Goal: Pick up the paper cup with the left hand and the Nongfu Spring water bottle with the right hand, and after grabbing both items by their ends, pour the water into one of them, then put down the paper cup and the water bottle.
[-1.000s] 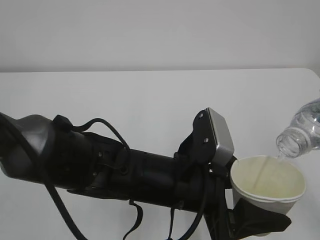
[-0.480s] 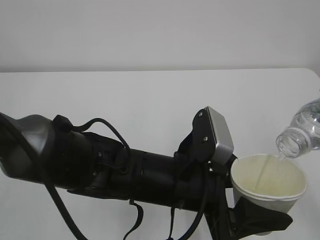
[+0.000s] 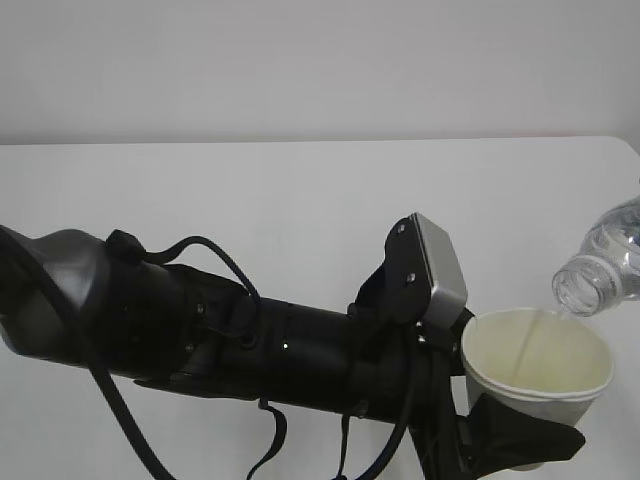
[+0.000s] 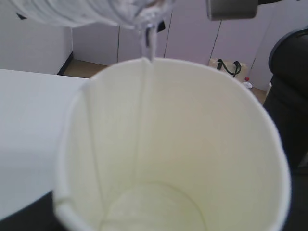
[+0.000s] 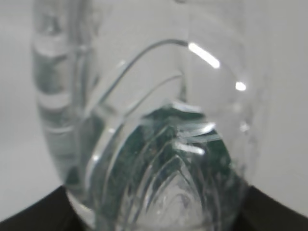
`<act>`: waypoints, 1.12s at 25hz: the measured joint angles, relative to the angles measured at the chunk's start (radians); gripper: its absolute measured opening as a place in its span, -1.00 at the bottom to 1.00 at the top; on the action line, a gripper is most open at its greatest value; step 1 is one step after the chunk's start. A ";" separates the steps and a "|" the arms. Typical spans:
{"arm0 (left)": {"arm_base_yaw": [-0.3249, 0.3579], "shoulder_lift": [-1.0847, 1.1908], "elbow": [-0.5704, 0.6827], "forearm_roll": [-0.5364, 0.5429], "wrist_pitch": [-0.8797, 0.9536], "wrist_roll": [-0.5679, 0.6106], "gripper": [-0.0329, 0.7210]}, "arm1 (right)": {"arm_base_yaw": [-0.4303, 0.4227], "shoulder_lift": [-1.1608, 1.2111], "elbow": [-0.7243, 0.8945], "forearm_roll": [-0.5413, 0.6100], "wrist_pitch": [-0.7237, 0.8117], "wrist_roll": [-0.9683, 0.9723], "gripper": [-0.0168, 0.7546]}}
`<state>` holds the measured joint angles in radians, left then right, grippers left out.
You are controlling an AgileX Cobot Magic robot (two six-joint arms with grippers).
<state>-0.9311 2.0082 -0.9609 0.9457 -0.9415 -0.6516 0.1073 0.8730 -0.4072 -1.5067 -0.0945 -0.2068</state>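
The left hand (image 3: 520, 445) has its black fingers closed around the low part of the paper cup (image 3: 537, 362). It grips near the bottom so the wide top is free and nothing blocks the way in. The cup is up off the white table (image 3: 300, 200) and leans a little, with its mouth turned toward the bottle.

The right hand itself does not show in the outside view. Its own camera looks straight along the Nongfu Spring water bottle (image 5: 159, 144), and the black edges of its fingers show at the bottom corners, so I think it is holding the bottle by its back end. That leaves the open neck free to pour.

The bottle (image 3: 603, 262) is tipped over, with its neck just above the far rim of the cup. A thin stream of the water (image 4: 147, 41) falls from the neck and runs down the inside wall of the cup (image 4: 192, 144). A little water sits at the bottom. The neck is close to the rim so the water does not splash out.
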 joint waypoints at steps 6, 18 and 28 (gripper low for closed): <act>0.000 0.000 0.000 0.000 0.000 0.000 0.32 | 0.000 0.000 0.000 -0.011 0.000 0.000 0.13; 0.000 0.000 0.000 -0.001 0.000 0.000 0.32 | 0.000 0.000 0.000 -0.015 0.000 0.000 0.13; 0.000 0.000 0.000 -0.001 0.000 0.000 0.32 | 0.000 0.000 0.000 -0.015 0.000 0.000 0.13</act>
<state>-0.9311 2.0082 -0.9609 0.9447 -0.9415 -0.6516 0.1073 0.8730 -0.4072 -1.5220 -0.0945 -0.2068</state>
